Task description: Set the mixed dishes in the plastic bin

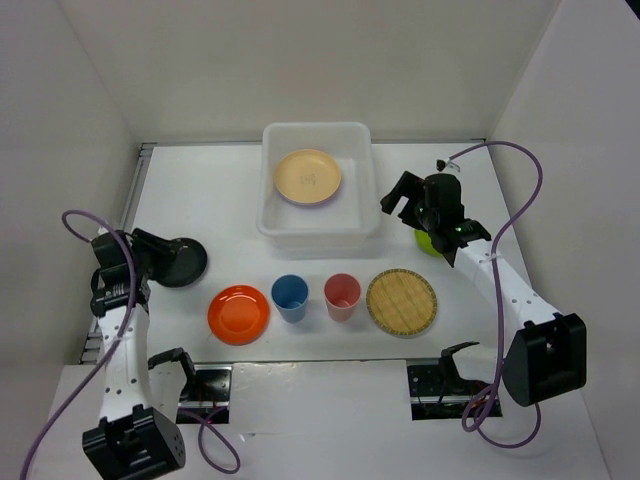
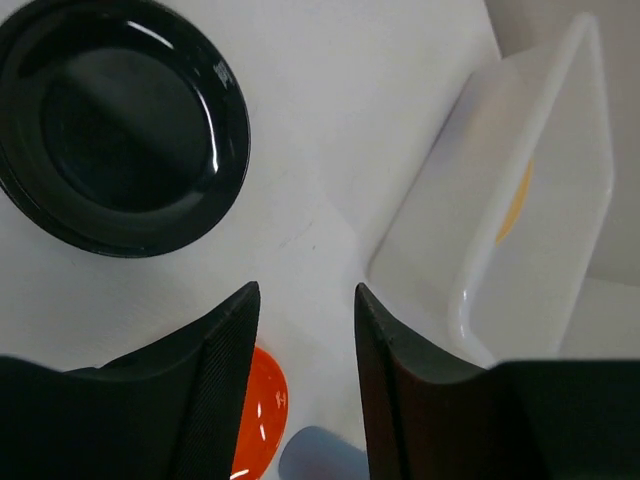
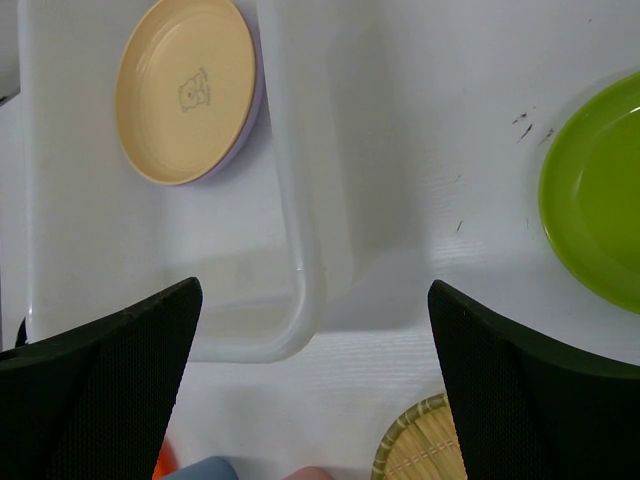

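The white plastic bin [image 1: 268, 215] stands at the back centre and holds a pale yellow plate [image 1: 308, 176] lying on a purple plate [image 3: 258, 100]. A black plate [image 1: 180, 262] lies at the left. An orange plate [image 1: 238, 313], a blue cup [image 1: 290, 297], a pink-red cup [image 1: 342, 296] and a woven tan disc [image 1: 402, 302] form a row in front of the bin. A lime green plate [image 1: 430, 242] lies right of the bin, partly under my right arm. My left gripper [image 2: 305, 300] is open and empty beside the black plate. My right gripper [image 3: 315, 290] is wide open and empty above the bin's near right corner.
White walls close in the table at the left, back and right. Purple cables loop from both arms. The two arm bases and their black mounts sit at the near edge.
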`<state>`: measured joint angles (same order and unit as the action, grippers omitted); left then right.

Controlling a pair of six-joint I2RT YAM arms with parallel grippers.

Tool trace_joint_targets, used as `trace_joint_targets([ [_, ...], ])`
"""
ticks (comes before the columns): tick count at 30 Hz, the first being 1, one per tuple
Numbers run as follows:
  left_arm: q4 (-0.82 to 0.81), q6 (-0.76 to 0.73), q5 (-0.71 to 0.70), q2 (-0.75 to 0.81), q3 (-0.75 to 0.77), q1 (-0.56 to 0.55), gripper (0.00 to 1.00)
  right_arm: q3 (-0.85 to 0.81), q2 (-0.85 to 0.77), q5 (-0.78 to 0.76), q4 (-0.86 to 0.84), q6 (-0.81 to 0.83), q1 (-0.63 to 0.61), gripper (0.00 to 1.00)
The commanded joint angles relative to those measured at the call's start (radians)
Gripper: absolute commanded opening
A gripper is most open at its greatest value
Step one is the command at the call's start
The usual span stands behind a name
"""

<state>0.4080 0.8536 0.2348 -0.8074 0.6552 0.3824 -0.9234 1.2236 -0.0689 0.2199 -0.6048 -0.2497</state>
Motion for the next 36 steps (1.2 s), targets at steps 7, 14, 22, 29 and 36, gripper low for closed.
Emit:
trace_joint_targets([
  [7, -0.117, 0.200, 0.031, 0.033, -0.115, 0.046, 0.59, 0.005, 0.002, 0.020, -0.073, 0.013, 0.006, 0.98],
  [14, -0.176, 0.234, 0.049, -0.032, -0.180, 0.046, 0.59, 0.005, 0.011, 0.041, -0.083, 0.013, 0.006, 0.98],
  [22, -0.261, 0.275, 0.060, -0.111, -0.261, 0.046, 0.59, 0.005, 0.030, 0.060, -0.103, 0.013, 0.006, 0.98],
  [29, -0.293, 0.308, 0.041, -0.144, -0.292, 0.046, 0.59, 0.005, 0.039, 0.069, -0.113, 0.013, 0.006, 0.98],
  [36, -0.350, 0.328, 0.020, -0.210, -0.319, 0.046, 0.59, 0.005, 0.048, 0.078, -0.113, 0.013, 0.006, 0.98],
])
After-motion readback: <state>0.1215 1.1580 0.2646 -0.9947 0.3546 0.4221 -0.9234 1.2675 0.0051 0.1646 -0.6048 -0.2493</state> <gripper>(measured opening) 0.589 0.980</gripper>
